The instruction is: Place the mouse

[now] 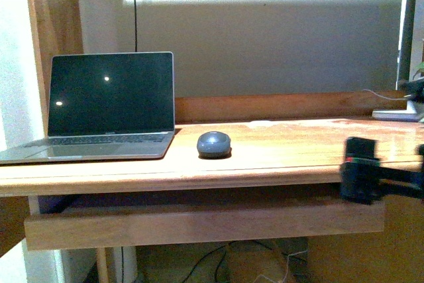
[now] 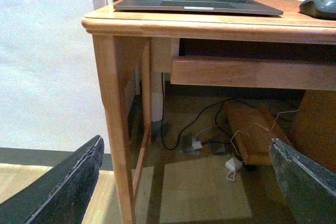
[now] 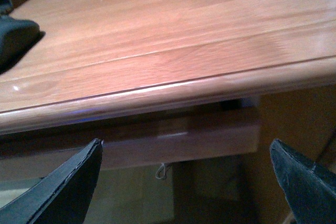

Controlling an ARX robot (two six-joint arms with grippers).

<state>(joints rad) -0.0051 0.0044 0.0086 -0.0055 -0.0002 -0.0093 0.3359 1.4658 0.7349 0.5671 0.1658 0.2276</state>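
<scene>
Mouse (image 1: 214,144) sits on the desk (image 1: 278,157) beside the laptop (image 1: 99,107).
Both grippers, left (image 2: 184,182) and right (image 3: 184,179), seem spread apart, holding nothing.

Mouse (image 1: 214,144): small, dark grey, oval, domed top with a dull sheen. Sits flat on the wooden desk (image 1: 278,154), right way up, nothing touching it. Position in front view: just right of the open laptop (image 1: 106,107), near its front right corner but apart from it, set back a bit from the desk's front edge. Scroll wheel and logo too small to make out. Left wrist view catches it (image 2: 319,6) at the frame edge, beside the laptop base. Right wrist view shows a dark shape (image 3: 16,38) on the desk, likely the mouse, partly cut off.
</scene>
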